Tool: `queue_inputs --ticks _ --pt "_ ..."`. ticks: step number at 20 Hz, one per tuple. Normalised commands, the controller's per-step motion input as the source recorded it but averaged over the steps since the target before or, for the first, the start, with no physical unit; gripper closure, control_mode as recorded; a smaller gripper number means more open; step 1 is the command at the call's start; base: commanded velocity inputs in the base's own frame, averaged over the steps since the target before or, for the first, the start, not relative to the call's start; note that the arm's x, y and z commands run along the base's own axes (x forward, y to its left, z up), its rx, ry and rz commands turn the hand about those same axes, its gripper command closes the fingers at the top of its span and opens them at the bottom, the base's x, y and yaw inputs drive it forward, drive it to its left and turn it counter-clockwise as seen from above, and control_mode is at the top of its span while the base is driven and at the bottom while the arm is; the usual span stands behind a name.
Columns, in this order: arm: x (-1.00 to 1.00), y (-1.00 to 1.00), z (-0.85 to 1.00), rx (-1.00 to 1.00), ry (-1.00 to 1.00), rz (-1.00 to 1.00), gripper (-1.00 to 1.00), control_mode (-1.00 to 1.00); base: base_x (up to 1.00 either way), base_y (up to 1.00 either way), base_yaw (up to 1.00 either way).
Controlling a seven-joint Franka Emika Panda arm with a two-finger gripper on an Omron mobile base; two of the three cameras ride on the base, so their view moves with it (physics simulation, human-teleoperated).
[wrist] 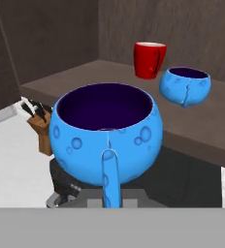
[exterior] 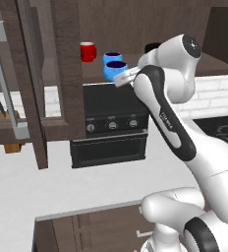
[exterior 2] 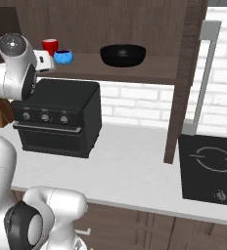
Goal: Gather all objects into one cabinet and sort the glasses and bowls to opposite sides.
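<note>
on the cabinet shelf (exterior 2: 135, 73) the cup (exterior 2: 50, 46) stands far left at the back, a mug (exterior 2: 63, 56) just beside it, the bowl (exterior 2: 123, 54) well apart to the right; the second mug (wrist: 107, 133) is held in my gripper in mid-air near the shelf's front edge, above the oven (exterior 2: 56, 117) on the tabletop (exterior 2: 130, 166)

Bright blue round mug (wrist: 107, 135) upright in mid-air, near the shelf edge; second blue mug (wrist: 185, 85), glossy red cup (wrist: 150, 59) far left, wide black bowl (exterior 2: 123, 54) right.
</note>
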Motion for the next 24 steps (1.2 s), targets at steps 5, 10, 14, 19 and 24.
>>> queue_inputs --ticks 5,10,14,19,24 --pt "0.46 0.19 0.0 0.0 0.0 -0.01 1.0 -1.0 0.0 0.0 0.0" --pt "0.45 0.23 -0.01 0.0 0.0 -0.01 1.0 -1.0 0.0 0.0 0.0" --pt "0.42 0.21 -0.15 0.0 0.01 -0.01 1.0 -1.0 0.0 0.0 0.0" --pt "0.36 0.16 -0.34 0.0 0.02 -0.01 1.0 -1.0 0.0 0.0 0.0" --pt "0.53 0.07 -0.01 0.0 0.0 -0.01 1.0 -1.0 0.0 0.0 0.0"
